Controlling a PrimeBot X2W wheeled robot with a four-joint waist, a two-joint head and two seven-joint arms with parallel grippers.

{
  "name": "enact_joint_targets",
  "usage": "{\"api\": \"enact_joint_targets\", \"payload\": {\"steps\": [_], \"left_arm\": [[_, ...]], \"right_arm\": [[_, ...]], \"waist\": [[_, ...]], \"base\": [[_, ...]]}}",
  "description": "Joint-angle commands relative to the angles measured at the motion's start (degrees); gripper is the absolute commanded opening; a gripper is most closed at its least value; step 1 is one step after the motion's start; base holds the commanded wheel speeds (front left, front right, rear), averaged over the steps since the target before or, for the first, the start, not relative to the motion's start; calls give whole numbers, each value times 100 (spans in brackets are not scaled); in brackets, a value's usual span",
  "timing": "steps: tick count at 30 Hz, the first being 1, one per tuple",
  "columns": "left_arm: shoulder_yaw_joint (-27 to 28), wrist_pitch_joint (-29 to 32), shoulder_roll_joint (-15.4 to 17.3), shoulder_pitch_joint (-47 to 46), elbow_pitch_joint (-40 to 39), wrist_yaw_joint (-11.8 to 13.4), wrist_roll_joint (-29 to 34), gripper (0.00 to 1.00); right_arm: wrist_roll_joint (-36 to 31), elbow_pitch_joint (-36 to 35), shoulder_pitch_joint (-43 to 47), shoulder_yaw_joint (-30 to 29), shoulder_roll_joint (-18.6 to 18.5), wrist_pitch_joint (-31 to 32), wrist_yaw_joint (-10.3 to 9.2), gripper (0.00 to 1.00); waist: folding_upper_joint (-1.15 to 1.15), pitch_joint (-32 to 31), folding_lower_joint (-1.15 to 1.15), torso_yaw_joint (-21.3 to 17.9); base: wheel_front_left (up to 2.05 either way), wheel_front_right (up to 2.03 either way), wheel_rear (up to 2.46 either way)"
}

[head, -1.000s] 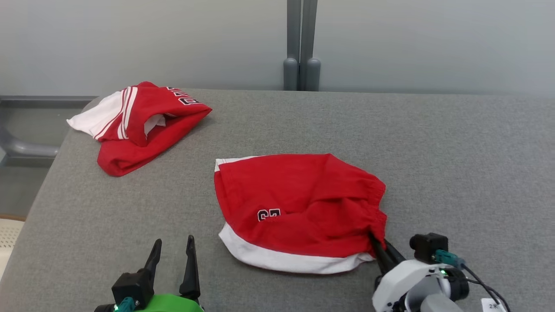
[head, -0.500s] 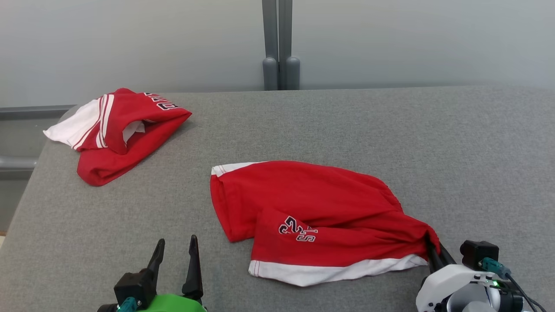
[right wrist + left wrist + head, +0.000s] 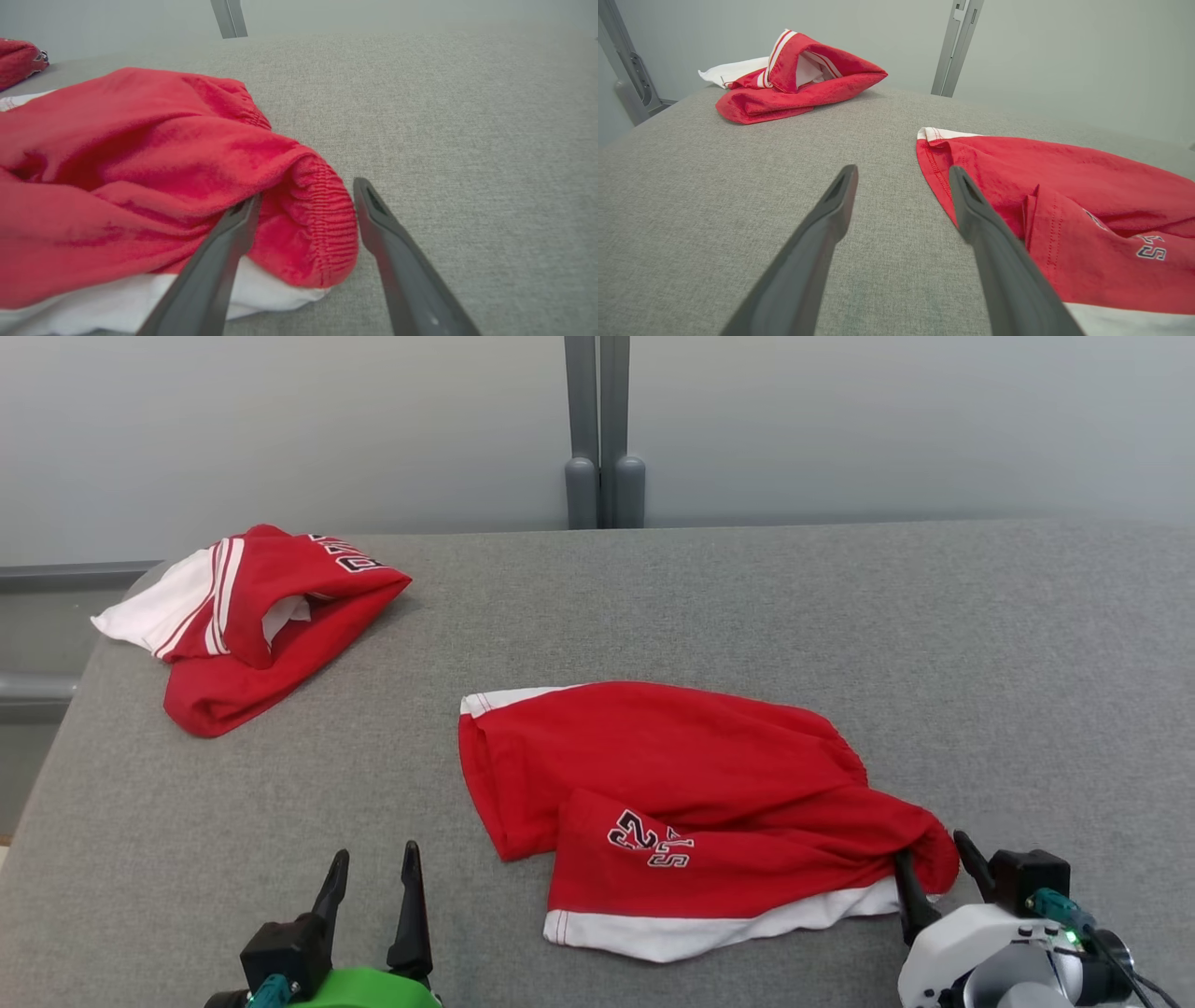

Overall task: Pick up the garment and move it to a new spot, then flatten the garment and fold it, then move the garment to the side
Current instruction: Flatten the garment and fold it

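Right claw (image 3: 929, 847) has sprung open, straddling the garment (image 3: 691, 775) at its waistband.

— Centre of the table (image 3: 747, 607), toward the near edge?
— Taken by the garment (image 3: 691, 784), spread out, with one flap doubled over on its near side.
— And the far left corner?
— Taken by a second garment (image 3: 252, 625), bunched up, well apart from the first.
— Near edge, left side?
— There, the left gripper (image 3: 374, 851), left of the garment and apart from it.
— Near edge, right side?
— There, the right gripper (image 3: 931, 847), at the garment's right end, gathered corner between its fingers.
— Behind the table?
— An upright post (image 3: 597, 429) against the wall (image 3: 887, 420), about midway.
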Motion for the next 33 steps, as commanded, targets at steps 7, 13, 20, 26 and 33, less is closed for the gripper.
{"api": "enact_joint_targets", "payload": {"steps": [7,13,20,26,33], "left_arm": [[78,-2,15,111,-63,-22,14,100],[-5,-3,16,130,-173,-65,17,100],[-149,-3,16,265,-327,-79,-33,100],[-176,-3,16,464,-424,-59,-94,100],[-210,-2,16,589,-472,-3,-138,100]], "right_arm": [[128,-1343,964,315,-20,-18,-2,100],[108,-1902,1204,256,-16,-18,-2,100],[273,-2260,1074,371,-16,-19,-2,100],[383,-2382,1119,478,-18,-19,-2,100],[388,-2413,1168,488,-18,-19,-2,100]], "waist": [[0,-142,0,-272],[0,-274,0,-394],[0,-499,0,-417],[0,-665,0,-384],[0,-728,0,-361]], "base": [[0,0,0],[0,0,0],[0,0,0],[0,0,0],[0,0,0]]}}
